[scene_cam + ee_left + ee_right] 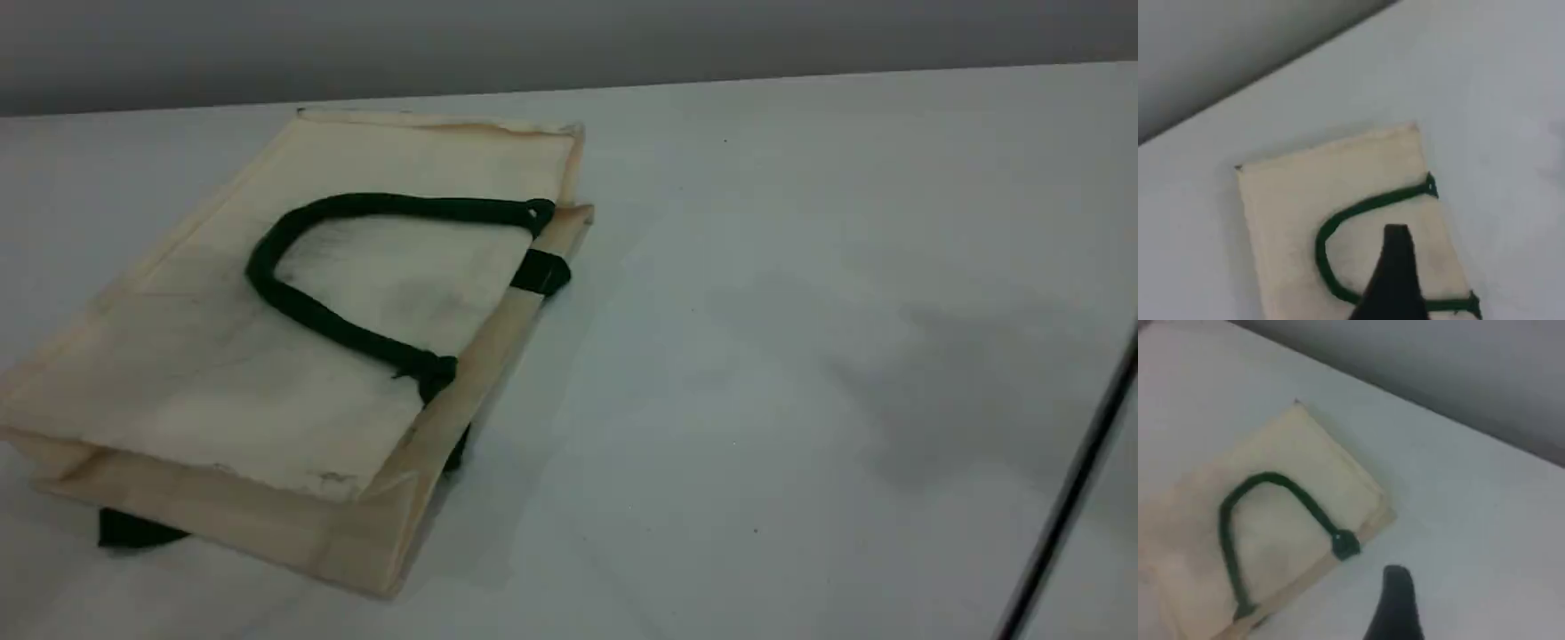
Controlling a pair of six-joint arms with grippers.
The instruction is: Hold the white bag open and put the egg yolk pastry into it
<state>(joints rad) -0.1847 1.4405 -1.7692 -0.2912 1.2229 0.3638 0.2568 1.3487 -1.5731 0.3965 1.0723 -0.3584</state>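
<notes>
With both sets of fingers standing open and holding nothing, the white bag [293, 356] is lying flat and limp on the worktop [800, 311], its rope handle [302, 307] looking like the easiest hold.

Scene view slants across table [800, 267]; both wrist views high above, sharing white bag [356, 373]

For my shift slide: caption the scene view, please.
White bag lying flat and closed on the table, dark rope handle resting on top; no pastry visible.

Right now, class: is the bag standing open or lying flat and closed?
Lying flat and closed. The bag rests on its side on the table, its handle draped across the top panel, mouth edges nearly together.
</notes>
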